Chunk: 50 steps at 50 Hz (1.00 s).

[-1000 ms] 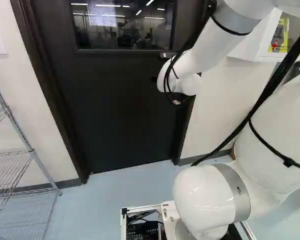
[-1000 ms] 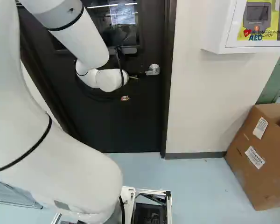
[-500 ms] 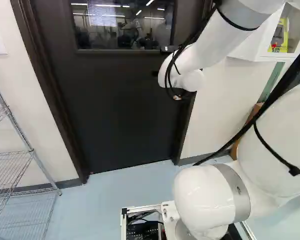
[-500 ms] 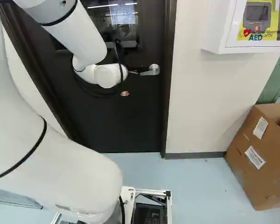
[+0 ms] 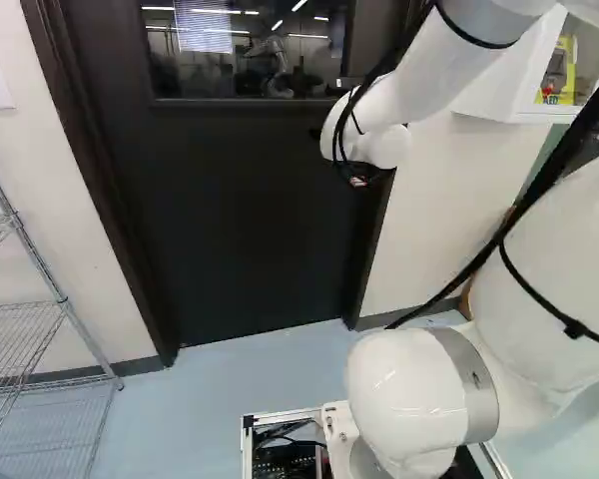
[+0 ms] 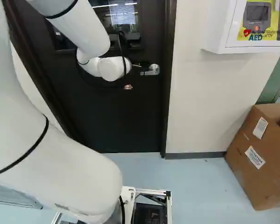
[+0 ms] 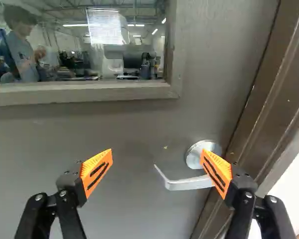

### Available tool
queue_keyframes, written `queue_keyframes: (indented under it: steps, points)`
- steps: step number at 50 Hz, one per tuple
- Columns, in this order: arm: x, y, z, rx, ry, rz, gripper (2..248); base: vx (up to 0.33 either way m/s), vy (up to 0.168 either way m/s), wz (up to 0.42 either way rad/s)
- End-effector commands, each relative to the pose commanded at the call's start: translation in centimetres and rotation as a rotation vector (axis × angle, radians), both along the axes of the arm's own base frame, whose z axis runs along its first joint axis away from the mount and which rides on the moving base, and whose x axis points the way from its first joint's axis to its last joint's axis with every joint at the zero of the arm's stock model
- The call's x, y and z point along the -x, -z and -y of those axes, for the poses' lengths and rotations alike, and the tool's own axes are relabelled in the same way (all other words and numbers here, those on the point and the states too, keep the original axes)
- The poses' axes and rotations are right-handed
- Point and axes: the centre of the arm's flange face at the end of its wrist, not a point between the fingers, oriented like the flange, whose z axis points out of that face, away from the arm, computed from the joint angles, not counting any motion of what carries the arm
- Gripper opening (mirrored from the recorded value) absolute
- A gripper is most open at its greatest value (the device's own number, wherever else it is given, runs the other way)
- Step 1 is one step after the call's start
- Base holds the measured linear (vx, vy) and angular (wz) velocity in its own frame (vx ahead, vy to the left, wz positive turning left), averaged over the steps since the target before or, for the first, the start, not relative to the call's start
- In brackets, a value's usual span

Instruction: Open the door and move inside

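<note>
Where the wrist view looks out past my gripper, the door handle lies ahead, its lever reaching into the space between the fingers. Its round base is partly hidden behind the finger nearer the door frame. I have the gripper open, the orange pads wide apart with nothing clasped; whether that nearer finger touches the handle, I can't tell.

In the right base view the handle sits in the upper part, just right of centre, with the end of my arm to its left. The black door is closed, filling the upper middle of the left base view, its window at the top.

At the left edge of that same view I see a wire shelf by the wall. Over in the right base view, a white wall cabinet hangs upper right, and a cardboard box stands on the pale blue floor, lower right.
</note>
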Motion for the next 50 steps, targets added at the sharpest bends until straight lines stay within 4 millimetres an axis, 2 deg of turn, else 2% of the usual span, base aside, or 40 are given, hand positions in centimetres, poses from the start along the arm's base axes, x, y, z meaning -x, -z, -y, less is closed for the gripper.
queue_keyframes:
  steps: [13, 50]
  points:
    - [-0.9, 0.0, 0.2, -0.002, 0.003, -0.025, 247, 0.0, 0.0, 0.0]
    - [-1.3, 3.8, 0.2, -0.007, 0.003, -0.108, 247, 0.0, 0.0, 0.0]
